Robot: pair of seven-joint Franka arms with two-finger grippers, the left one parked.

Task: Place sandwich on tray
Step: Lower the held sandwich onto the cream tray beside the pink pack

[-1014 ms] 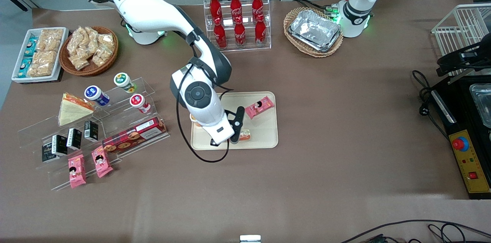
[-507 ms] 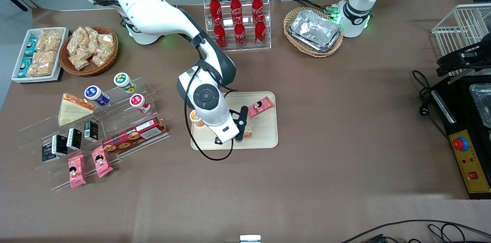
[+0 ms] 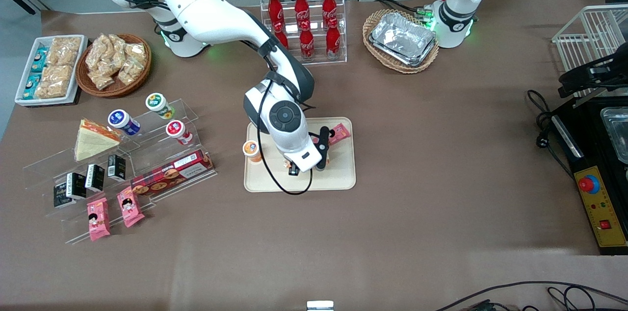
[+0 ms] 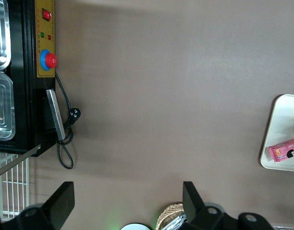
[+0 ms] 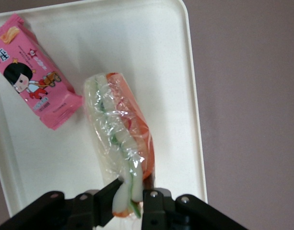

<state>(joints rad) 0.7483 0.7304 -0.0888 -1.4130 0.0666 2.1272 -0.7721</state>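
Note:
My right gripper [image 5: 129,199] is shut on the narrow end of the sandwich [image 5: 120,143], a clear-wrapped wedge of pale bread with a green and an orange stripe. The sandwich hangs low over the cream-beige tray [image 5: 185,72]; I cannot tell whether it touches it. In the front view the gripper [image 3: 309,161] is over the middle of the tray [image 3: 338,176], and the hand hides the sandwich.
A pink snack pack [image 5: 34,91] lies on the tray beside the sandwich. An orange-lidded cup [image 3: 252,150] stands at the tray's edge toward the working arm's end. Another wedge sandwich [image 3: 93,139] sits on the acrylic stand with small jars and boxes.
My gripper has carried the sandwich from the tray's near edge toward its middle, sideways toward the parked arm's end and a little farther from the front camera. The orange-lidded cup has come more fully into view.

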